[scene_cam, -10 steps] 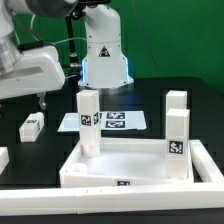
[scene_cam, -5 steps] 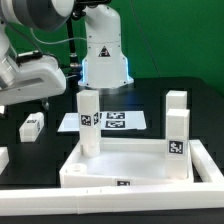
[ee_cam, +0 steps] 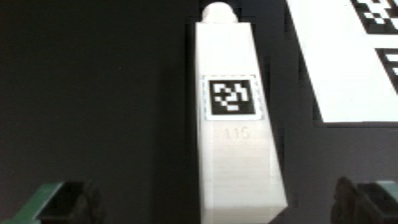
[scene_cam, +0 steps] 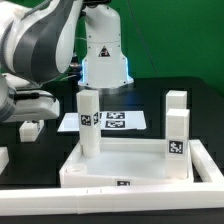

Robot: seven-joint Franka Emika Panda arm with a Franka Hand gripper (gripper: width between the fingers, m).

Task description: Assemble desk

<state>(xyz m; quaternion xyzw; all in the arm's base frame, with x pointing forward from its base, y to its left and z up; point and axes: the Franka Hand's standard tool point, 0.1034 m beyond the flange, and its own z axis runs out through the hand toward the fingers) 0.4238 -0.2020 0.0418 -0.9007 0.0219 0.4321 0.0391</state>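
Observation:
The white desk tabletop (scene_cam: 100, 176) lies as a tray in the foreground with raised rim. Three white tagged legs stand in its corners: one on the exterior view's left (scene_cam: 88, 122) and two on the right (scene_cam: 178, 138) (scene_cam: 176, 103). A loose leg (scene_cam: 31, 128) lies on the dark table at the left, under my arm (scene_cam: 35, 55). In the wrist view this leg (ee_cam: 231, 110) lies lengthwise with its tag up. My gripper (ee_cam: 214, 203) is open above it, one dark fingertip (ee_cam: 61, 200) on either side of its end, not touching.
The marker board (scene_cam: 105, 121) (ee_cam: 356, 60) lies flat beside the loose leg, behind the tabletop. Another white part (scene_cam: 3, 158) shows at the left edge. The robot's white base (scene_cam: 104, 50) stands at the back.
My arm has swung down and to the exterior view's left, coming over the loose leg. The jaws stay open; no part has moved.

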